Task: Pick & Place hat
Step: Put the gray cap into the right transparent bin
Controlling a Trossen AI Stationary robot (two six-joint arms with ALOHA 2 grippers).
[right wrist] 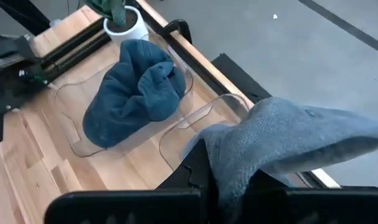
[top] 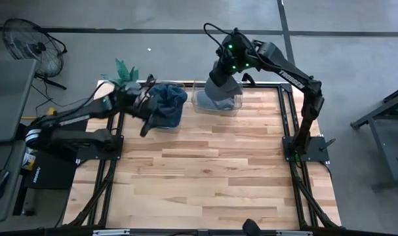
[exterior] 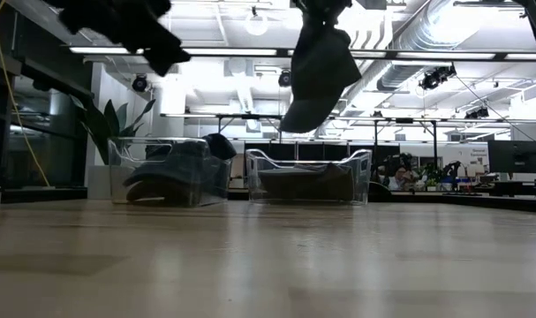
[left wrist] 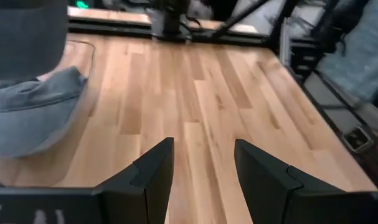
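My right gripper [top: 226, 69] is shut on a grey hat [top: 223, 88], which hangs over the right clear bin [top: 202, 105] at the table's far edge. In the low view the grey hat [exterior: 320, 75] hangs well above that bin [exterior: 307, 177], which has something dark lying inside. The left clear bin [top: 179, 121] holds a crumpled blue hat [right wrist: 136, 93]. My left gripper [left wrist: 204, 152] is open with nothing between its fingers. It stands above the table beside the left bin's near left corner [top: 146, 124]. My right gripper pinches a fold of the grey hat [right wrist: 229, 158] between its two fingers, slanting down from above. The cloth bunches over the fingers and hides the place of contact. The hat [exterior: 316, 106] hangs slack below the fingers, clear of the bin and the table.
A white pot with a green plant [right wrist: 123, 22] stands at the far left corner, beside the left bin. Bare wooden table [top: 205, 170] stretches from the bins to the near edge. The black frame rails [top: 287, 124] run along both sides.
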